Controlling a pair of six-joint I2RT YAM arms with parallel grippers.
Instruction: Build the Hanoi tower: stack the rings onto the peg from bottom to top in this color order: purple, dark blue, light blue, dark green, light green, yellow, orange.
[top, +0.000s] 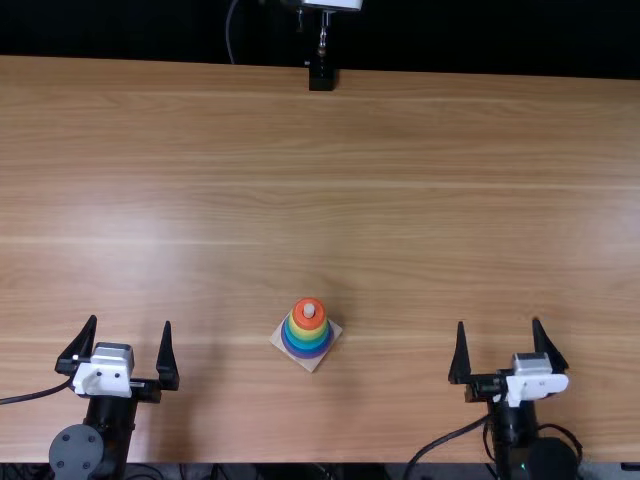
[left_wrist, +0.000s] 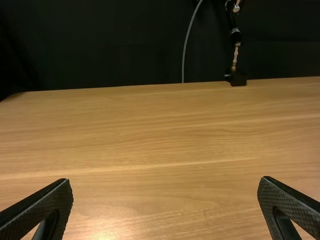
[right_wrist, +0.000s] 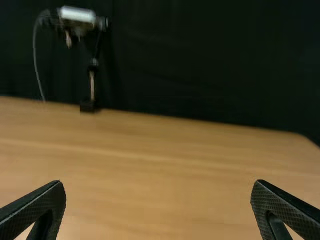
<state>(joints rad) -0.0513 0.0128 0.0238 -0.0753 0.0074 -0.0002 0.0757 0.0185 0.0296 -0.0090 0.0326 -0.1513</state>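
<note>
And here we are at the desk (top: 400, 150), with the ring stack standing upright toward the near edge, in the stretch between my two arms! From up top I've got the pale peg (top: 309, 310) poking through the orange ring (top: 298, 318), right at the summit. Just under it comes the yellow ring (top: 309, 333), then greenish and blue bands packed tight below; from this steep angle I can't separate each of those. Down at the bottom, the purple ring (top: 306, 353) sits on the square wooden base (top: 335, 328), which is turned so one corner points at the near edge.

Over to my left end effector (top: 130, 320): it's out over the near edge on the left side, fingers spread wide, well apart from the stack. Its wrist view has those fingers gaping over bare wood grain, and beyond them the desk's far edge and one far corner.

Across to the right, my other end effector (top: 498, 322) matches it, fingers wide apart above the near edge on the right side, also well clear of the rings. At the far edge, a black stand (top: 321, 75) holds its post, a grey cable (top: 229, 35) hangs beside it, and dark cloth (top: 480, 35) makes the backdrop!
</note>
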